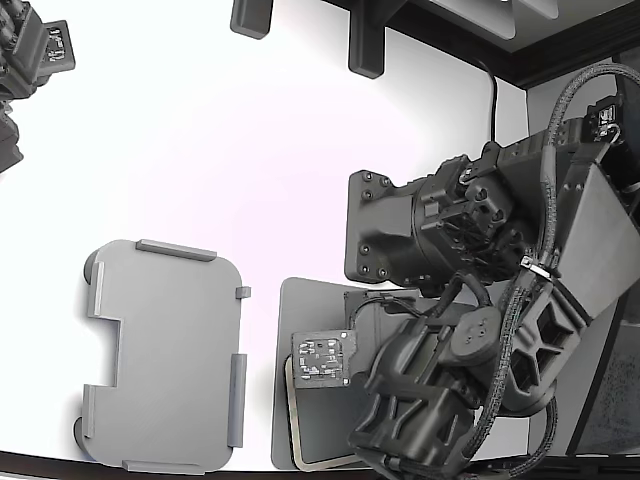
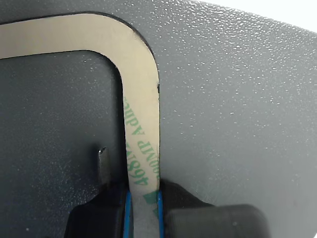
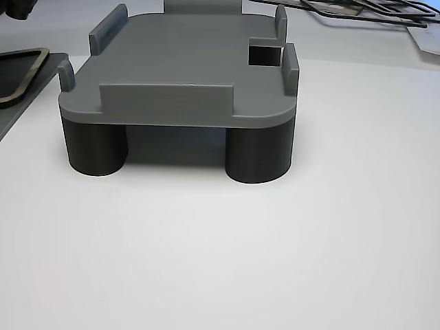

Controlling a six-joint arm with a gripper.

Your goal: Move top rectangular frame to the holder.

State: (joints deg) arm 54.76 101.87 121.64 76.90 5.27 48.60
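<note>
The top rectangular frame (image 2: 141, 74) is a thin beige ring with green printing, lying on a dark grey mat (image 2: 237, 99). In the wrist view my gripper (image 2: 142, 203) has one long side of the ring between its two dark jaws, whose blue-edged pads touch the strip on both sides. In the exterior view the frame (image 1: 292, 420) shows only as a pale edge on the mat (image 1: 295, 310); my arm hides the rest and the fingertips. The holder (image 1: 165, 355) is a light grey tray with raised tabs, empty, at the exterior view's left. It also shows in the other view (image 3: 179, 69), standing on dark round feet.
A second arm (image 1: 30, 60) sits at the exterior view's top left. Two dark posts (image 1: 365, 40) stand at the far edge of the table. A small circuit board (image 1: 322, 358) rides on my wrist. Thin dark frames (image 3: 357, 10) lie behind the holder in the other view.
</note>
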